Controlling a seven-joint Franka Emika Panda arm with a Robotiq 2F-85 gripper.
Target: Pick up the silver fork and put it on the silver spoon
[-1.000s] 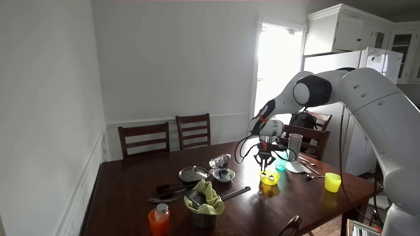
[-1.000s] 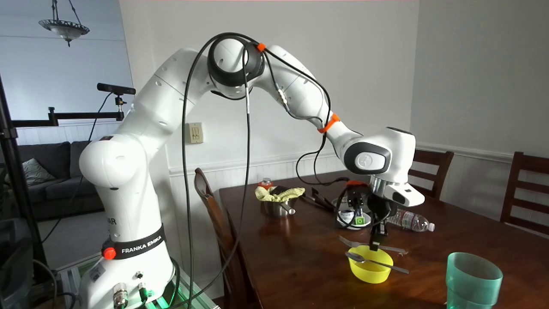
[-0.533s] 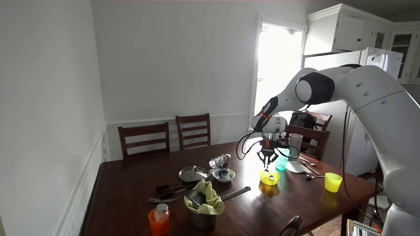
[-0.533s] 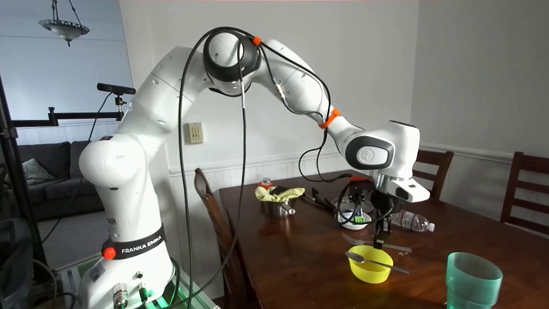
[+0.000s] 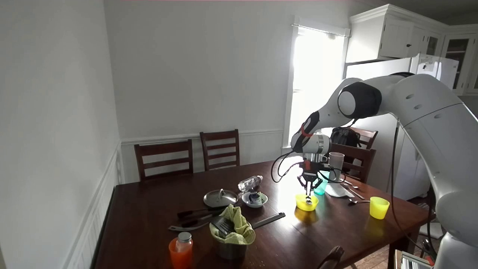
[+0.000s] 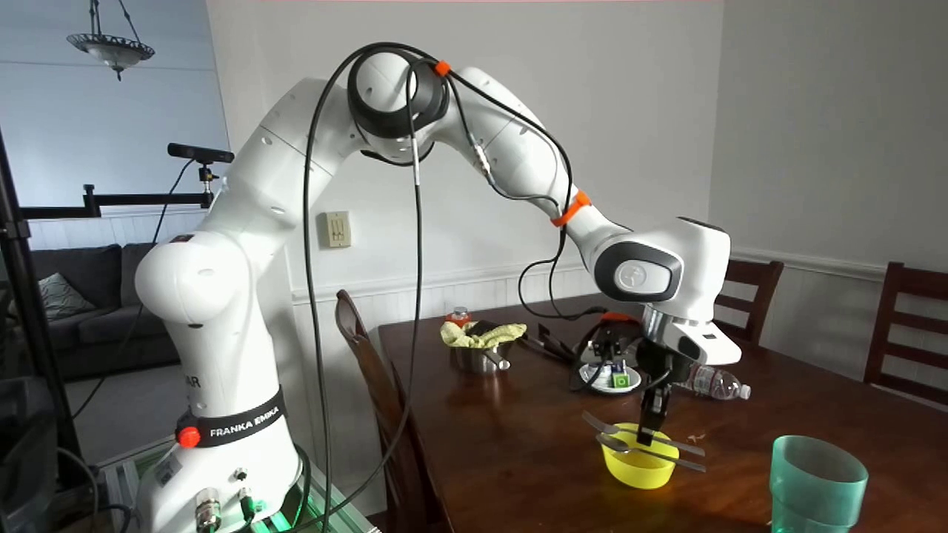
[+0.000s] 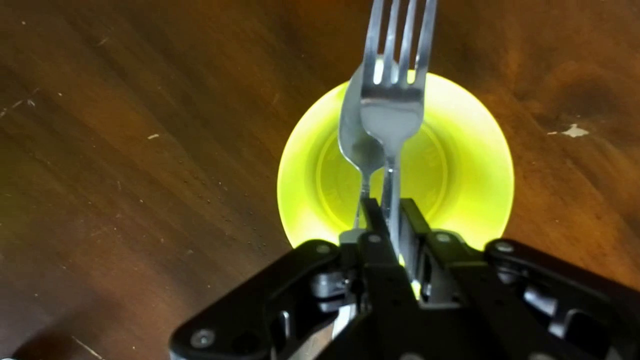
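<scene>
Silver, the fork (image 7: 393, 115) is pinched by the nearly closed gripper (image 7: 390, 210) over the spoon (image 7: 352, 136) across the yellow bowl (image 7: 475, 135), inside the edges of the tabletop (image 6: 518, 459); it should be centred, then gently released.

The arm (image 6: 518, 159) is white; cables (image 6: 306, 222) black; straps (image 6: 572, 210) orange; jaws black, screw-dotted.

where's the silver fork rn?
Wrist view, just right of centre: the silver fork is between the jaws, over the yellow bowl, its head partly covering the silver spoon to its left. Contact unclear.
</scene>
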